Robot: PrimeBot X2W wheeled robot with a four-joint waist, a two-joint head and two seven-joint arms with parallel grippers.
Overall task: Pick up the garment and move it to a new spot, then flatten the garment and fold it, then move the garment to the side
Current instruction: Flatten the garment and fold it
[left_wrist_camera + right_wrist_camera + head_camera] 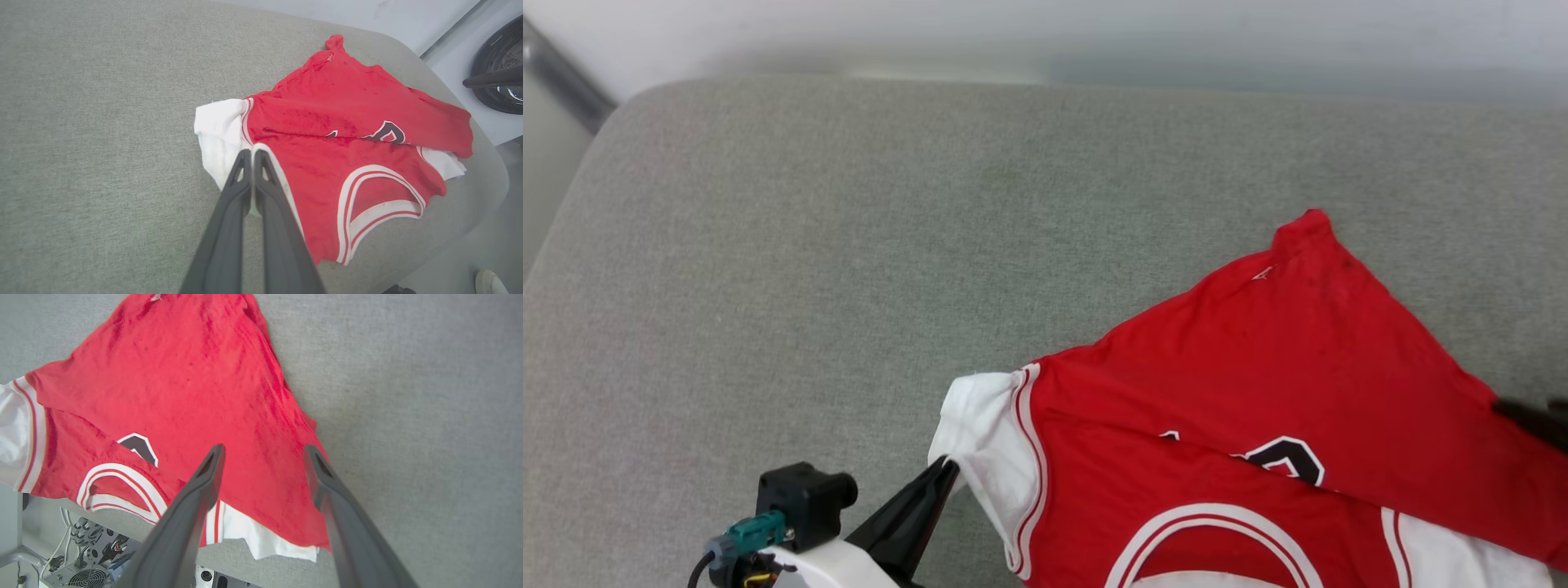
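Seemingly mid-fold: left pincer (251, 155) pinches the garment (327, 110) by its white sleeve (216, 130) at the worktop (102, 122) edge; right pincer (263, 449) gapes empty. Next, likely smoothing.

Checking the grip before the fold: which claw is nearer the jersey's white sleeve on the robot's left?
Left. The left claw is shut on that white sleeve; the right claw hangs open over the red body of the jersey, at the far side.

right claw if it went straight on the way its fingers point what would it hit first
The right claw, jaws open, points at the garment; it would likely meet its red cloth first, though the gap is unclear.
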